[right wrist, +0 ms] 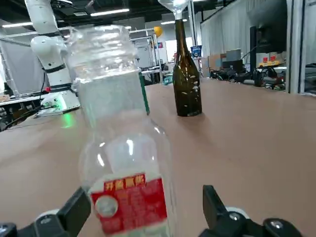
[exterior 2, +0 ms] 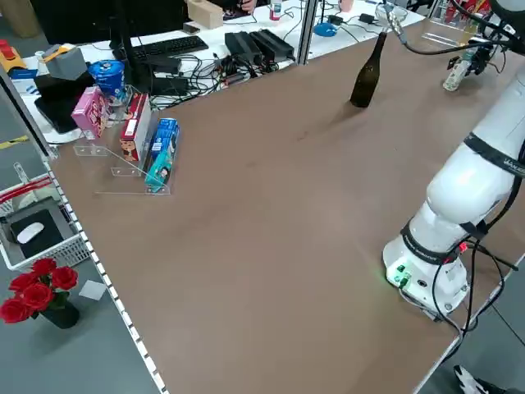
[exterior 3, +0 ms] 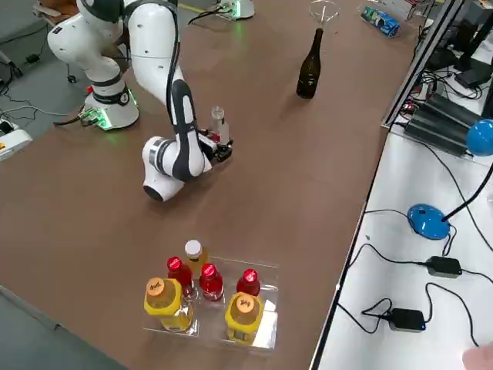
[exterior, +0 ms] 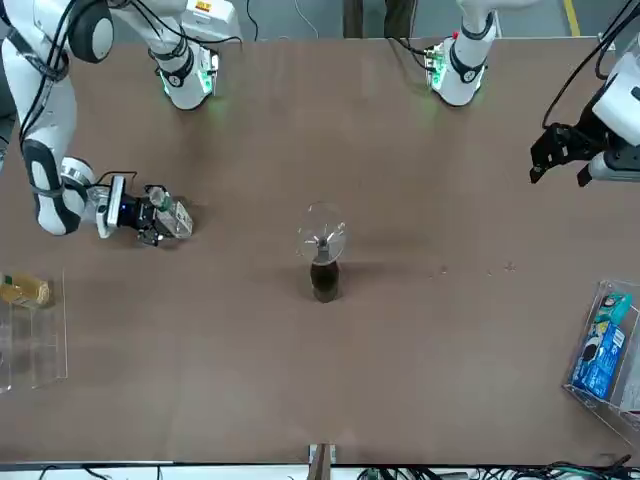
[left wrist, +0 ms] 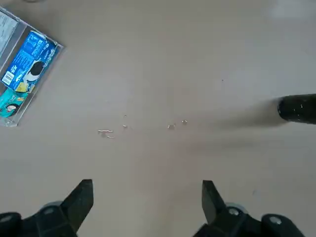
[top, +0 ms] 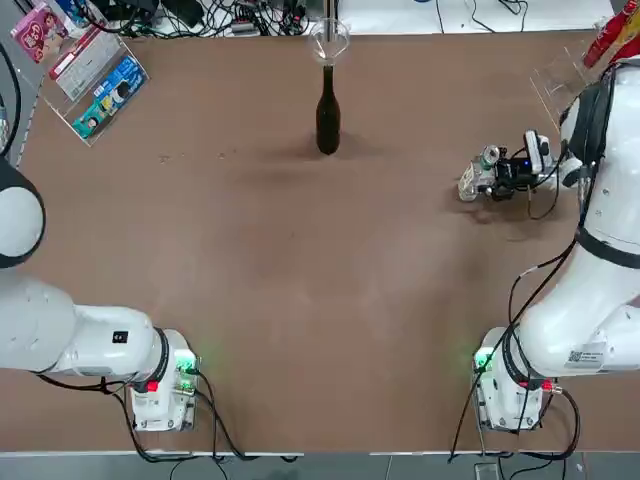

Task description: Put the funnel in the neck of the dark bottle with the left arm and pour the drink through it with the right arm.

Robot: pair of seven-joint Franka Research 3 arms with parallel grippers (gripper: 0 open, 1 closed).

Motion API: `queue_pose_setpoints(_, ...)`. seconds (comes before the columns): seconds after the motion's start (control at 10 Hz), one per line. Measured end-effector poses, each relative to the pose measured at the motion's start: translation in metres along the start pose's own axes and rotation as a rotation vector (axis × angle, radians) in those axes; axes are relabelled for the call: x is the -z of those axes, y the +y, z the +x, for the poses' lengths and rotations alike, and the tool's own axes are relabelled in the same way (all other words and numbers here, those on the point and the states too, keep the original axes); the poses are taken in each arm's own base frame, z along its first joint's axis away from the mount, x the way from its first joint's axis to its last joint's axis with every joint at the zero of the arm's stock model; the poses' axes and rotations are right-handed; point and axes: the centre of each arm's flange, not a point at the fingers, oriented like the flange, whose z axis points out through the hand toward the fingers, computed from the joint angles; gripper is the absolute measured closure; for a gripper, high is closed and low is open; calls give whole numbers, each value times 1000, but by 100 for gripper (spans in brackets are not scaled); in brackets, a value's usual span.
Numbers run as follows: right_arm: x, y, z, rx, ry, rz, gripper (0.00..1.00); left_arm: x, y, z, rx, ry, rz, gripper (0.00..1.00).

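Currently | drink (right wrist: 128,148) upright between right fingers (right wrist: 215,210) | fingers spread wide

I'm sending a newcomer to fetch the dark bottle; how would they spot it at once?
On the big brown table, go to the edge opposite the arms' bases, between the snack tray and the right gripper. The dark bottle stands there upright, tall, slim and brown-black. Unlike the small clear bottle by that gripper, it carries a transparent funnel in its neck.
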Motion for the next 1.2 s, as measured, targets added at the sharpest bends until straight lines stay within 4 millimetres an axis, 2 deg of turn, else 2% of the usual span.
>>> queue_pose_setpoints(0.2, 27, -11, -1, -21, -21, -40, 0, 0, 0, 0, -2, 0, 0, 2)
queue_pose_setpoints(0.5, 54, -23, 0, -66, -59, -41, 0, 0, 0, 0, -2, 0, 0, 2)
queue_pose_setpoints(0.7, 70, -23, 11, -86, -86, -38, 0, 0, 0, 0, -2, 0, 0, 2)
queue_pose_setpoints(0.8, 79, -18, 25, -81, -107, -32, 0, 0, 0, 0, -2, 0, 0, 2)
queue_pose_setpoints(0.9, 89, -10, 48, -76, -135, -20, 0, 0, 0, 0, -2, 1, 0, 2)
queue_pose_setpoints(1.1, 115, 14, 111, -101, -259, -31, 0, 1, 0, 0, -3, 2, 0, 2)
queue_pose_setpoints(1.2, 132, 24, 154, -130, -361, -51, 0, 1, 0, 0, -3, 2, 0, 2)
